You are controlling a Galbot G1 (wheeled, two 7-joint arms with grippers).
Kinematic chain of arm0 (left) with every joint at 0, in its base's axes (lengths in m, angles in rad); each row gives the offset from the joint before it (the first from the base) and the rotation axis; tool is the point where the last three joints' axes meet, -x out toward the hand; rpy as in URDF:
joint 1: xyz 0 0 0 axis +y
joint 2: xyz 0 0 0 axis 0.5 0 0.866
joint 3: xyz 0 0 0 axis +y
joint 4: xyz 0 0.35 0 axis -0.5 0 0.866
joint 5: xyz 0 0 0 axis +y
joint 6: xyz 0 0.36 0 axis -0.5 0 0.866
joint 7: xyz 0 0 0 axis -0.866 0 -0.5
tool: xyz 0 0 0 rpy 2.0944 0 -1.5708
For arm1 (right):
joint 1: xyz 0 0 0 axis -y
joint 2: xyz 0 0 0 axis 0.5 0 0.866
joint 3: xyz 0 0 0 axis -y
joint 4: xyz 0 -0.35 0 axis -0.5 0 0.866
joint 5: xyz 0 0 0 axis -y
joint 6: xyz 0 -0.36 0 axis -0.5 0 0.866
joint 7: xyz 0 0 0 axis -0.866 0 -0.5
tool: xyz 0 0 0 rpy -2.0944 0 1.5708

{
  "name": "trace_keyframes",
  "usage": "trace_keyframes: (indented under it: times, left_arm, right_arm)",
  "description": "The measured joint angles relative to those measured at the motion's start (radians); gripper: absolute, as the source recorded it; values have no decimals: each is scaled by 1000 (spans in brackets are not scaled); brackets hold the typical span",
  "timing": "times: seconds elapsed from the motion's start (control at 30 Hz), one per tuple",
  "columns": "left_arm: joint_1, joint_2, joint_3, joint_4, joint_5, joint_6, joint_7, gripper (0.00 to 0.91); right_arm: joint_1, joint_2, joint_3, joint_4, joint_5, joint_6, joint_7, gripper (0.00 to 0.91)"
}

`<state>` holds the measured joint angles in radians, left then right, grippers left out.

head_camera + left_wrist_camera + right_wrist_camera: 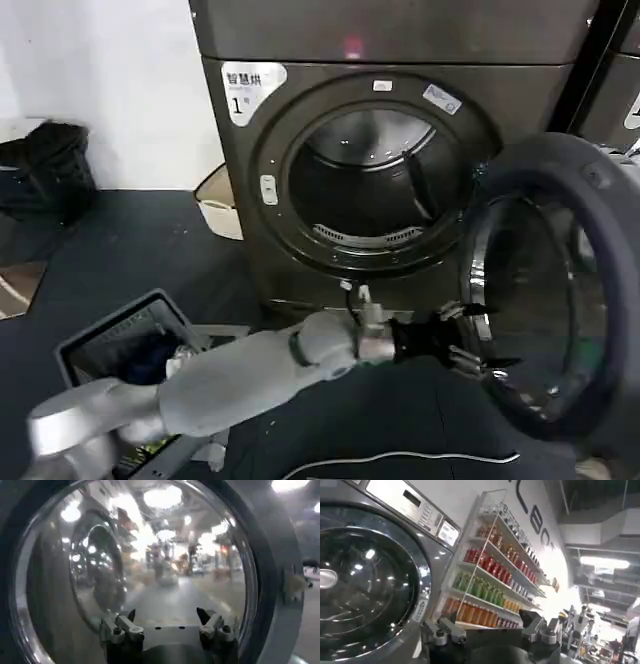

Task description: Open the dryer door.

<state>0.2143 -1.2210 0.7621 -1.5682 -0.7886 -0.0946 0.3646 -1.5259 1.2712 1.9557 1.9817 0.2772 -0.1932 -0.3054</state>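
Dryer door [560, 290] stands swung open on the right side of the dryer [400, 50], grey inner face and glass turned toward the drum opening [370, 190]. The drum opening is fully exposed; a perforated metal drum shows inside it.

Left gripper [478, 340] reaches in front of the dryer base, at the door's lower inner rim. Fingers spread, nothing between them; in the left wrist view the left gripper [167, 626] faces the door glass [150, 555] close up, fingertips [122, 625] apart.

Around the dryer: a white tub [222, 205] on the floor beside its left side, back by the wall; a grey basket [125, 345] with clothes further out on the dark floor; a black bag [50, 170] against the wall well to the left.

White label [250, 88] at the dryer's upper left front: Chinese characters plus "1". A small white sticker [441, 99] sits above the drum opening; text unreadable.

Right gripper [492, 630]: fingers spread, holding nothing, near a second machine [370, 580] and a shelf of bottles [490, 575].
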Motion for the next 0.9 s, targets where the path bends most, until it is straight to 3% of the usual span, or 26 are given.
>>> trace_keyframes:
  times: [0.6, 0.9]
  left_arm:
    - [-99, -226, 24, 213, 8, -49, -37, 907]
    - [-116, -310, 8, 310, 14, -70, -68, 907]
  right_arm:
    - [-20, -7, 40, -14, -5, 7, -9, 907]
    - [-36, -39, 109, -43, -47, 12, -12, 907]
